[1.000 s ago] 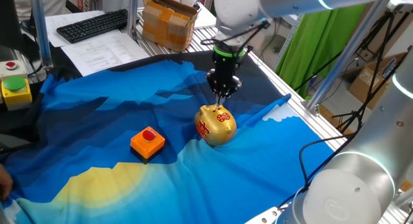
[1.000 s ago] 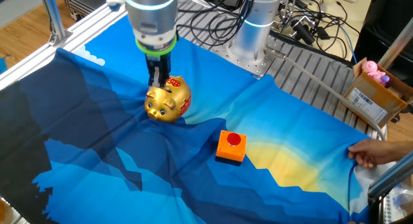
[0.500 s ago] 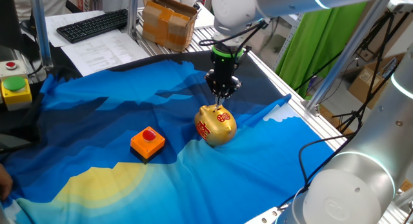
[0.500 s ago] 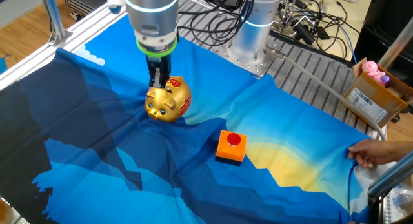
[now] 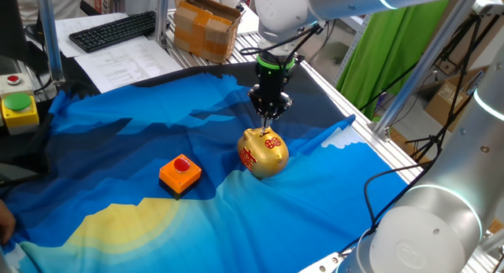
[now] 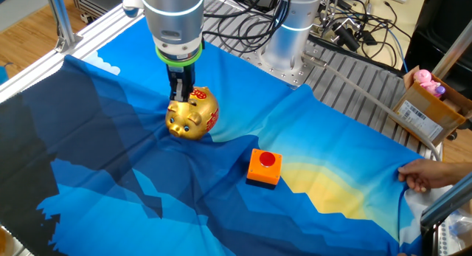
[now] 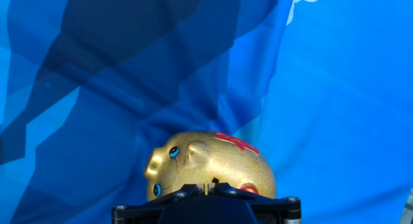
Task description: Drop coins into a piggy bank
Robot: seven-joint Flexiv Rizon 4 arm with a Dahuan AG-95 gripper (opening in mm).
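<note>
Desk (image 6: 354,86): blue cloth (image 5: 118,147); gold piggy bank (image 5: 264,153); orange block (image 5: 179,173) at 8 o'clock. Pincer (image 5: 266,120) above bank; opening unclear.

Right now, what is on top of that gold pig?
The gripper hangs right above the back of the piggy bank, fingertips close together at its top. Whether a coin sits between them cannot be seen; the slot is only partly covered by the hand. Under the pig lies the blue cloth.
</note>
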